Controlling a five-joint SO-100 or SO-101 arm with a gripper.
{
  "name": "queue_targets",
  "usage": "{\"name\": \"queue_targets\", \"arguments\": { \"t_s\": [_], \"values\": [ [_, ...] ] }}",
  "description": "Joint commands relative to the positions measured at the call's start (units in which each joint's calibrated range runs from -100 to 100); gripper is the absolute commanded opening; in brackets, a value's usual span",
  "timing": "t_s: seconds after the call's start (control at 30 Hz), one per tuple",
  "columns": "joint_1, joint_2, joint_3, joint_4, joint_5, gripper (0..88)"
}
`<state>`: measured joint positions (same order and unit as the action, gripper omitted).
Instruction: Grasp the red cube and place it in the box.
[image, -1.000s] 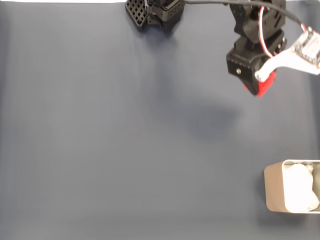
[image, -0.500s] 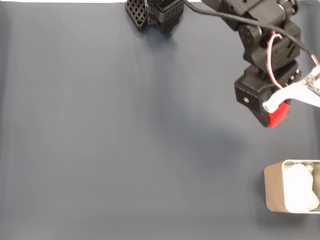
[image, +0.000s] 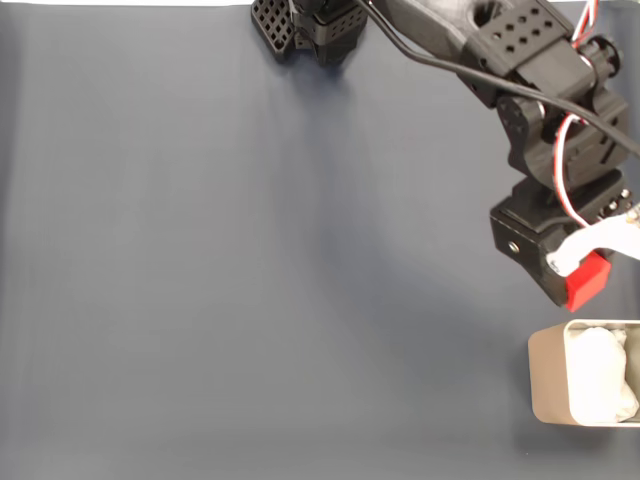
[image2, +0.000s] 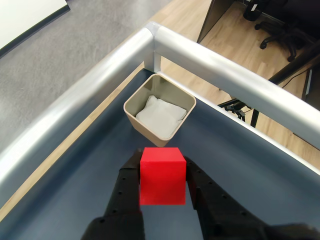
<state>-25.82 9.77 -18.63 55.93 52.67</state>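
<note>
One red cube (image2: 162, 175) is held clamped in the end effector (image2: 162, 186), just short of the one box (image2: 159, 111) by the surface's railed corner.

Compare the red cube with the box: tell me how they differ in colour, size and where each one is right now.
Colour: the red cube is bright red all over; the box is pale beige plastic with white padding inside.
Size: the red cube is much smaller than the box.
Place: the red cube is held in the gripper above the table; the box sits on the table, open-topped, cube not yet in it.
</note>
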Motion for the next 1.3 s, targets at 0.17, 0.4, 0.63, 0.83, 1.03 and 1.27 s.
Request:
{"name": "queue_targets", "arguments": {
  "t_s": [0.17, 0.4, 0.63, 0.83, 1.03, 1.27],
  "values": [
    [0.1, 5.0, -11.3, -1.1, -0.9, 1.6],
    [0.2, 10.0, -18.3, -1.3, -1.2, 1.6],
    [0.5, 15.2, -24.5, -1.6, -2.0, 1.6],
    [0.7, 20.4, -31.7, -1.7, -2.4, 1.6],
    [1.0, 25.9, -39.5, -1.7, -2.2, 1.6],
    [1.5, 32.1, -48.3, -2.2, -2.3, 1.6]
  ]
}}
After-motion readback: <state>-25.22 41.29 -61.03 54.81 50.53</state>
